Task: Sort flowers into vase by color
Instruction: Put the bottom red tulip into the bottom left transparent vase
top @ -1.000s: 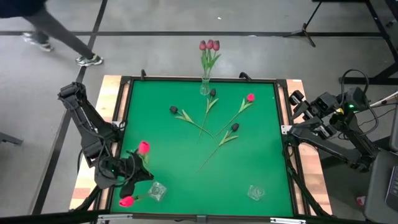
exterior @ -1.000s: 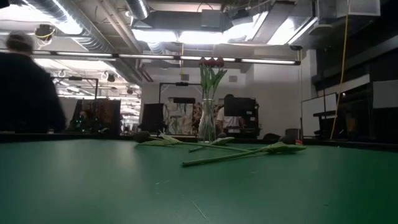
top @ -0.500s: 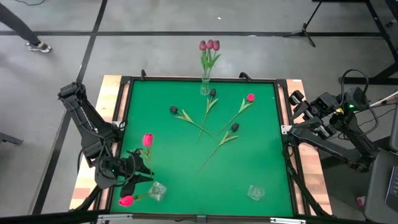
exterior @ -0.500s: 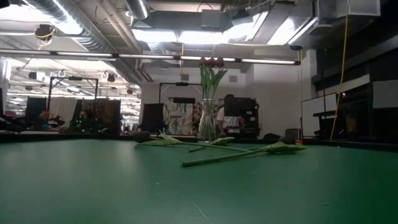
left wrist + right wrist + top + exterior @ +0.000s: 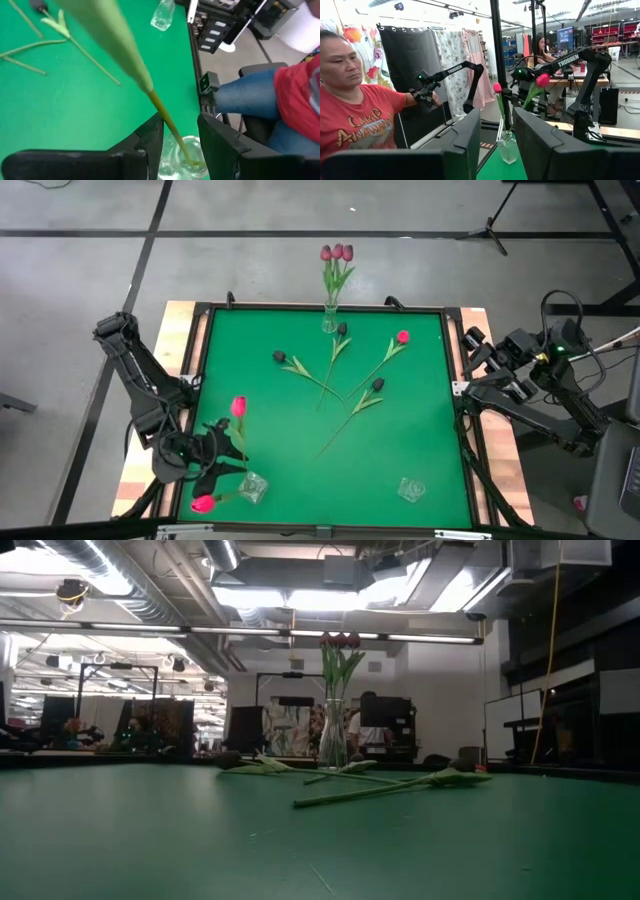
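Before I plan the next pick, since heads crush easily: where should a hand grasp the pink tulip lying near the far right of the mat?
Probably the bare stem of the pink tulip, just below its leaves. It lies flat on the mat, running diagonally down-left toward the crossed dark tulips. Come straight down from above, fingers straddling the stem crosswise; its upper end lies clear of neighbours.

The bench (image 5: 300, 430) has a bright green top with a black frame and pale wooden edges. Three mauve-red tulips (image 5: 337, 253) stand on green stems in a clear glass vase (image 5: 329, 321). Two bright pink tulips (image 5: 238, 406) sit in another clear vase (image 5: 252, 487). Loose flowers (image 5: 341, 329) have near-black heads; one is pink (image 5: 402, 337). A person's shirt (image 5: 360, 125) is red with yellow lettering.
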{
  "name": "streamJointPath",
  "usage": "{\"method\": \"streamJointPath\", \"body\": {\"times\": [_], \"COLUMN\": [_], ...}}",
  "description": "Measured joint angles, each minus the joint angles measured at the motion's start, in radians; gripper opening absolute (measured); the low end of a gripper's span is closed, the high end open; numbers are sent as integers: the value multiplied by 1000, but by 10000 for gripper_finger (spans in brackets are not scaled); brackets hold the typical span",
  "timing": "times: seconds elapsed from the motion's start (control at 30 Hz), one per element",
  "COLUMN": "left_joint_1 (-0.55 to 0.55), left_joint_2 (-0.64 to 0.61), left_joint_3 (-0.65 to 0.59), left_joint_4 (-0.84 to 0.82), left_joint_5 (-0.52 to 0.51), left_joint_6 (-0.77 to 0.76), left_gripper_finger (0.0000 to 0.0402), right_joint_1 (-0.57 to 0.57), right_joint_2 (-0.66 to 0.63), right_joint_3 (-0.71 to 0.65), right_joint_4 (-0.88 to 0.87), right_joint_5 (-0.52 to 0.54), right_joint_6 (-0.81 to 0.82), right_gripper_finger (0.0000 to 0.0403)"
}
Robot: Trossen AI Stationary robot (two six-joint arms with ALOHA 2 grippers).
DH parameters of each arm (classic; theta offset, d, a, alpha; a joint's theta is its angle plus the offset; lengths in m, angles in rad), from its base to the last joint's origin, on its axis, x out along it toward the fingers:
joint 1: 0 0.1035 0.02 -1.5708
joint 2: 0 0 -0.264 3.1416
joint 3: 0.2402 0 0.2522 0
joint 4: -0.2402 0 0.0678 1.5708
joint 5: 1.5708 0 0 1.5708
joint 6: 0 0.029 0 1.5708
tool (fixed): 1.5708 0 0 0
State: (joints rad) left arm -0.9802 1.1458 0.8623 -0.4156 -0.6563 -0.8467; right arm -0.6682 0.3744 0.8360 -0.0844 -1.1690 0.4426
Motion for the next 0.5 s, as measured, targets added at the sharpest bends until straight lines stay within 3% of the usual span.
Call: {"method": "streamJointPath", "body": {"times": [0.2, 0.5], "left_joint_1": [-3, -28], "left_joint_2": [0, 0], "left_joint_3": [0, 0], "left_joint_4": [96, 121], "left_joint_5": [29, 32], "left_joint_6": [95, 95], "left_gripper_finger": [117, 117], "right_joint_1": [0, 0], "right_joint_2": [0, 0], "right_joint_3": [0, 0], "right_joint_4": [-33, -33], "right_joint_5": [0, 2], "right_joint_6": [-4, -5], "right_gripper_finger": [115, 115]}}
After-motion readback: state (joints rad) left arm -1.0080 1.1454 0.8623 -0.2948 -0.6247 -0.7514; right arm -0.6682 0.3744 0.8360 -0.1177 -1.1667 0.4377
